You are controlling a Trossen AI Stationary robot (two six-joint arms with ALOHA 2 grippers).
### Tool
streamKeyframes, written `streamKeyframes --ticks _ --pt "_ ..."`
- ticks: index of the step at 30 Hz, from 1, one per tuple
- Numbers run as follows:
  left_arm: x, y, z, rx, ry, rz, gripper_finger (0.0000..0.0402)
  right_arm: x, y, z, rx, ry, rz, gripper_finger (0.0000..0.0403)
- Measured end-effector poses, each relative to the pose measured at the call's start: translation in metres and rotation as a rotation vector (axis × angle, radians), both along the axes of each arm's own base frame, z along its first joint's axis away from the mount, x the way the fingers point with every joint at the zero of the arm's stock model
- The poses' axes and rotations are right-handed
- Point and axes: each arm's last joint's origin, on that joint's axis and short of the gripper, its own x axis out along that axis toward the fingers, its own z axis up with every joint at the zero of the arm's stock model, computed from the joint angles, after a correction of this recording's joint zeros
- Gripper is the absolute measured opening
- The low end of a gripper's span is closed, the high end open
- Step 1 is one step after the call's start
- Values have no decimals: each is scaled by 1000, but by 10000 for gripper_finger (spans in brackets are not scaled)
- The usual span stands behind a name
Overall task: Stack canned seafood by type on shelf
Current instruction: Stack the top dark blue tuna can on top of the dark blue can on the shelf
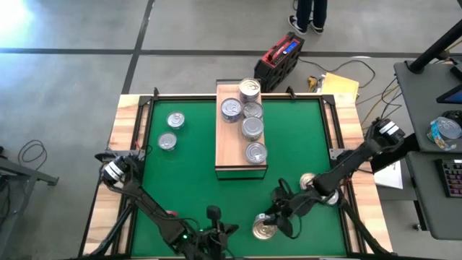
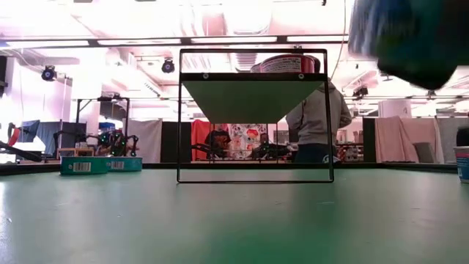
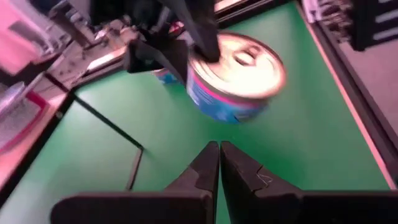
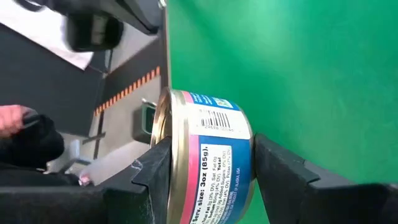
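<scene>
The shelf (image 1: 229, 155) is a light-wood board standing at the mat's far middle, with several silver-lidded cans (image 1: 252, 128) on it. Two more cans (image 1: 171, 131) rest on their bottoms on the green mat at the left, and two show beside my right arm. My right gripper (image 1: 270, 219) is near the front edge, shut on a gold-lidded can (image 3: 239, 74) with a blue and pink label. My left gripper (image 3: 219, 155) is shut on nothing, just left of that can. My right gripper pinches the gold-lidded can across its height: one finger lies on the gold lid (image 4: 163, 163), the other on the bottom (image 4: 252, 163). The label side (image 4: 211, 155) shows between them. The can is lifted clear of the mat and tilted.
A wooden border (image 1: 123, 144) frames the green mat. On the floor beyond the far edge stands a red case (image 1: 283, 56), with a person's feet (image 1: 309, 20) behind it. A desk with a keyboard (image 1: 451, 177) stands to the right.
</scene>
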Motion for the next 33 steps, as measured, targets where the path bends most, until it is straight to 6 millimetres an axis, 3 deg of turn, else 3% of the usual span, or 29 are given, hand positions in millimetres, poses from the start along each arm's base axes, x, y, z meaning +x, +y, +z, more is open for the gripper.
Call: streamKeyframes --ticks 5,13,19,24,33 --pt "-11 11 4 66 30 -39 0 -9 -3 20 -39 -89 -12 177" --pt "-29 33 -3 -63 -57 -209 0 -19 -21 52 -112 -217 -33 177" --pt "-42 52 -4 -45 -137 -286 0 -22 -40 73 -153 -309 -75 177" --pt "-52 75 1 -18 -142 -235 0 -22 -57 83 -207 -361 -123 177" --pt "-74 106 0 249 -141 19 0 -24 -93 100 -234 -397 -229 177"
